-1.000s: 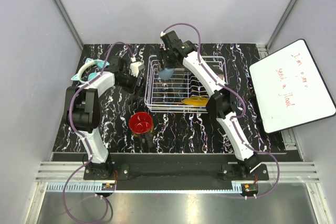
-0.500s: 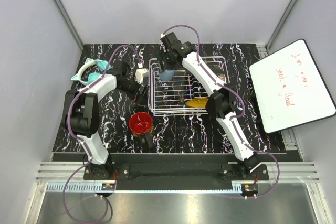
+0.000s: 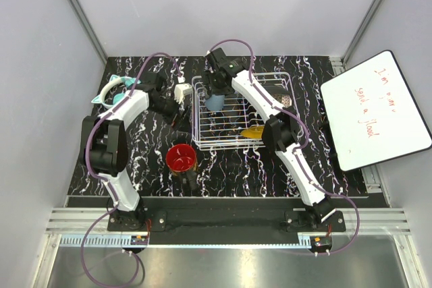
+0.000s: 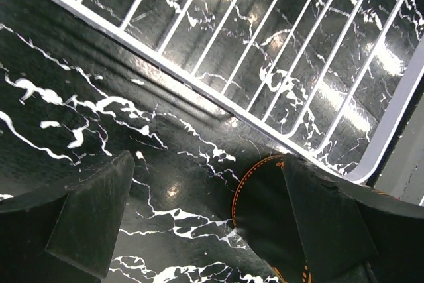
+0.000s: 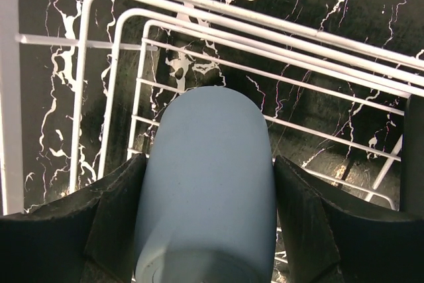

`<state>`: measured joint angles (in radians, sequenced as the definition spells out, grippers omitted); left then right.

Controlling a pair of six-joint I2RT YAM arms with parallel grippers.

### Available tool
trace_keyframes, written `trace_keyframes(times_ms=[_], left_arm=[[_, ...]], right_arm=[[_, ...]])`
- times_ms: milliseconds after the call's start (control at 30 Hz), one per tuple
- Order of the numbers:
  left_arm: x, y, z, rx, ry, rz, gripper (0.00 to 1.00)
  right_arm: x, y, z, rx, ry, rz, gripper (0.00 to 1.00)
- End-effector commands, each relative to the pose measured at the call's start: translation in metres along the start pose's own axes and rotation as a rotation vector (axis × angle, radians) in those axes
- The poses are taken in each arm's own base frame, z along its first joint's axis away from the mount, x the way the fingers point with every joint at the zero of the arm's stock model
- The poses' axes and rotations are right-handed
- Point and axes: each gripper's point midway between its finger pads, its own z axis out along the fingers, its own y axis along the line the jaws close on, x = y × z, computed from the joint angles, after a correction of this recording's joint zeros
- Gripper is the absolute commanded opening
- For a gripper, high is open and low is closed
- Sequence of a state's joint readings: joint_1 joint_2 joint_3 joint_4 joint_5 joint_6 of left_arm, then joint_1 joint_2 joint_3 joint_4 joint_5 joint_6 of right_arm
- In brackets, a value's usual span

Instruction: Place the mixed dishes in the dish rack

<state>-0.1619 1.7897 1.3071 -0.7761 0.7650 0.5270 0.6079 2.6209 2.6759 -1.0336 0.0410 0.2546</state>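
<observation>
- Bench (image 3: 148, 160): black slab with white veining; carries everything listed below
- Dish rack (image 3: 226, 133): white wire basket, on the far middle of the bench, between my two arms; seen by both wrist cameras too (image 4: 278, 64) (image 5: 79, 97)
- Mustard-yellow plate (image 3: 254, 131): inside the rack, at its near right part, partly hidden by my right arm
- Dark mug with red inside (image 3: 181, 158): upright on the bench, mouth up, near side, just outside the rack's near-left corner, not touching it
- Light blue cup (image 3: 214, 102) (image 5: 209, 137): inside the rack outline at its far left part, over the wire floor; I cannot tell whether it touches the wires
- Right hand (image 5: 209, 170): pinching the light blue cup, one finger pressed on each flank
- Left hand (image 4: 207, 164): fingers spread wide, bare bench and part of a dark piece between them; low over the bench just outside the rack's left wall
- Dark piece with a thin orange edge line (image 4: 262, 197): on the bench against one finger of the left hand, mostly hidden; I cannot tell what it is
</observation>
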Motion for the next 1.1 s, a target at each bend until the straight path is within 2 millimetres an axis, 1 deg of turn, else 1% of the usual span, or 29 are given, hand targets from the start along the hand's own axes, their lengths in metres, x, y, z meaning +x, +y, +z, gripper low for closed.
trace_keyframes(times_ms=[0, 67, 133, 233, 367, 433, 467, 500, 567, 633, 667, 700, 767, 800, 833, 933, 1067], left_arm=[[-0.032, -0.014, -0.004, 0.075, -0.083, 0.048, 0.99], [-0.032, -0.014, -0.003, 0.080, -0.081, 0.047, 0.99], [-0.030, -0.014, -0.003, 0.082, -0.076, 0.046, 0.99], [-0.026, -0.014, -0.002, 0.083, -0.068, 0.047, 0.99], [-0.024, -0.012, -0.002, 0.082, -0.063, 0.050, 0.99], [-0.025, -0.012, -0.002, 0.081, -0.066, 0.050, 0.99], [-0.026, -0.012, -0.002, 0.082, -0.067, 0.050, 0.99], [-0.027, -0.012, -0.003, 0.082, -0.068, 0.051, 0.99], [-0.030, -0.012, -0.004, 0.082, -0.074, 0.056, 0.99], [-0.031, -0.012, -0.004, 0.080, -0.074, 0.056, 0.99], [-0.032, -0.012, -0.004, 0.080, -0.074, 0.057, 0.99], [-0.034, -0.011, -0.005, 0.079, -0.079, 0.059, 0.99], [-0.036, -0.011, -0.006, 0.078, -0.082, 0.064, 0.99], [-0.037, -0.012, -0.006, 0.080, -0.083, 0.064, 0.99], [-0.037, -0.012, -0.007, 0.079, -0.084, 0.063, 0.99], [-0.038, -0.012, -0.007, 0.082, -0.085, 0.064, 0.99], [-0.036, -0.010, -0.006, 0.079, -0.077, 0.059, 0.99]], right_arm=[[-0.005, -0.001, 0.006, -0.002, -0.017, 0.023, 0.00], [-0.004, -0.001, 0.008, -0.003, -0.013, 0.024, 0.01], [-0.002, 0.000, 0.009, -0.013, -0.008, 0.024, 0.09], [-0.002, 0.002, 0.009, -0.020, -0.008, 0.021, 0.15], [-0.001, 0.006, 0.007, -0.038, -0.002, 0.019, 0.36], [-0.001, 0.009, 0.006, -0.042, -0.005, 0.015, 0.41], [-0.001, 0.010, 0.005, -0.044, -0.007, 0.011, 0.46], [-0.001, 0.010, 0.005, -0.044, -0.006, 0.012, 0.49], [-0.003, 0.010, 0.002, -0.046, -0.012, 0.008, 0.51], [-0.004, 0.012, 0.001, -0.048, -0.013, 0.006, 0.59], [-0.003, 0.011, 0.002, -0.046, -0.011, 0.008, 0.65], [-0.001, 0.015, 0.002, -0.071, -0.001, 0.006, 0.74], [0.001, 0.018, 0.002, -0.076, 0.002, 0.003, 0.82], [0.001, 0.017, 0.003, -0.079, 0.005, 0.006, 0.89], [0.001, 0.018, 0.003, -0.083, 0.003, 0.008, 0.99], [-0.002, 0.020, 0.000, -0.087, -0.007, 0.003, 1.00], [-0.011, 0.021, -0.010, -0.089, -0.034, 0.001, 1.00]])
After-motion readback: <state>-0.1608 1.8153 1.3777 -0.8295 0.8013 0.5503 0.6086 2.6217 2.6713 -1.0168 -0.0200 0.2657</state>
